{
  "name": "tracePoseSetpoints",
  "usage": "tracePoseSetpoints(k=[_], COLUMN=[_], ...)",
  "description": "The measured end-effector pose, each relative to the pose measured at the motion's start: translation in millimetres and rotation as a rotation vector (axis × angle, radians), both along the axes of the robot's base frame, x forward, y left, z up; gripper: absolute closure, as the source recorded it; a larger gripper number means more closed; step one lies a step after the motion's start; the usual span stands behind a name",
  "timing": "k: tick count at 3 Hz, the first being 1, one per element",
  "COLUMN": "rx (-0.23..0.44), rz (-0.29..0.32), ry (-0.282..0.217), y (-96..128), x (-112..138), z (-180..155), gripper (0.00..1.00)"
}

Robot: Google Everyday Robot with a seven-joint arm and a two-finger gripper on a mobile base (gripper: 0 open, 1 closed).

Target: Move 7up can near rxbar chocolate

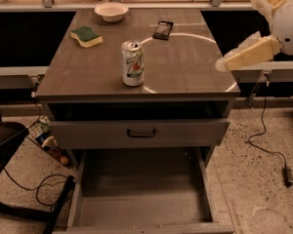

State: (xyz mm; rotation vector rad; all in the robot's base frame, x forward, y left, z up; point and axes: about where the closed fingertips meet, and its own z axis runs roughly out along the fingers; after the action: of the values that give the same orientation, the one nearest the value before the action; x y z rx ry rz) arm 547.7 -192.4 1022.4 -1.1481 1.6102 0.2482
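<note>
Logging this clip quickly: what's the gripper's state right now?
Gripper: above the table's right edge, well apart from the 7up can; it is open.
</note>
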Motion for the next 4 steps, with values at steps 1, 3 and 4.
tracePoseSetpoints(k=[1,3,4], rx=[0.037,0.093,0.203], rz=[0.011,0.052,0.110], ry=[-0.015,0.030,0.052], y=[8.6,32.9,75.1], x=[2.3,8.3,22.7], z=[7.0,-5.5,-31.0], gripper=[0.00,0.00,0.00])
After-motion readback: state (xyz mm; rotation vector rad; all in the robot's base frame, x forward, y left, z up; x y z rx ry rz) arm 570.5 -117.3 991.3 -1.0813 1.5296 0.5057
